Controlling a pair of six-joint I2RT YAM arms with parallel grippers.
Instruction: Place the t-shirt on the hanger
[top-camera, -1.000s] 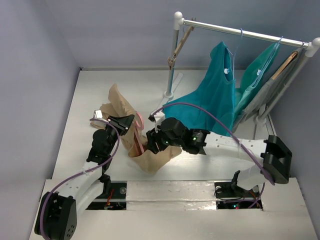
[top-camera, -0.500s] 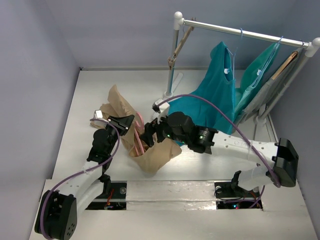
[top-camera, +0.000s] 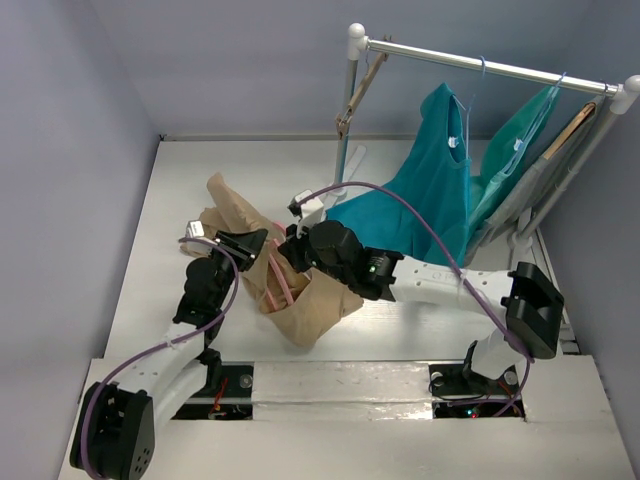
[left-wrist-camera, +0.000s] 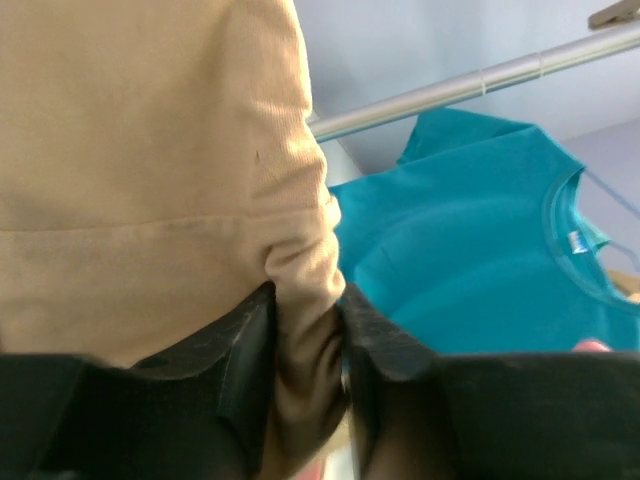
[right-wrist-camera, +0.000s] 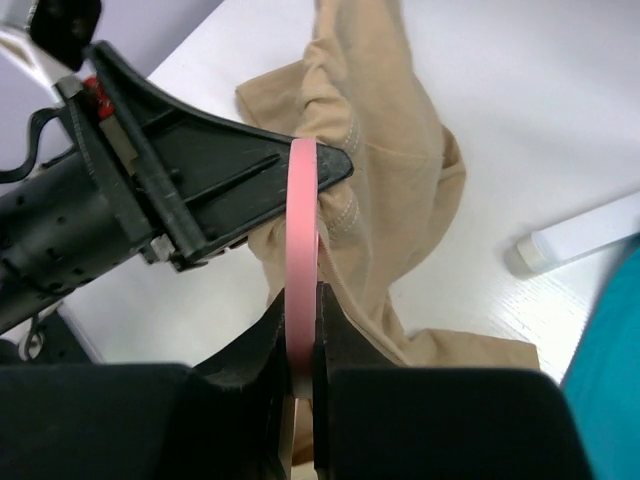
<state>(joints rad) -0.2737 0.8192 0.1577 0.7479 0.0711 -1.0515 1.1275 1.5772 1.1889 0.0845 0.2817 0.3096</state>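
The tan t-shirt (top-camera: 305, 305) lies bunched on the white table between the two arms, one part lifted at the back left. My left gripper (top-camera: 250, 245) is shut on a fold of it; in the left wrist view the fingers (left-wrist-camera: 250, 335) pinch the tan fabric (left-wrist-camera: 150, 150). My right gripper (top-camera: 292, 250) is shut on the pink hanger (top-camera: 277, 285), close beside the left gripper. In the right wrist view the hanger's rim (right-wrist-camera: 303, 210) stands edge-on in the closed jaws, and its far end touches the t-shirt (right-wrist-camera: 390, 150) at the left gripper's tip (right-wrist-camera: 330, 170). Most of the hanger is hidden.
A clothes rack (top-camera: 480, 65) stands at the back right with teal garments (top-camera: 430, 190) on thin blue hangers and a wooden hanger (top-camera: 358, 95) at its left end. Its white foot (right-wrist-camera: 580, 235) rests on the table. Grey walls close in on the left and at the back.
My right gripper has moved left and back, up to the left gripper, and shut on the pink hanger. The t-shirt's lifted part has shifted a little. The left arm has held still.
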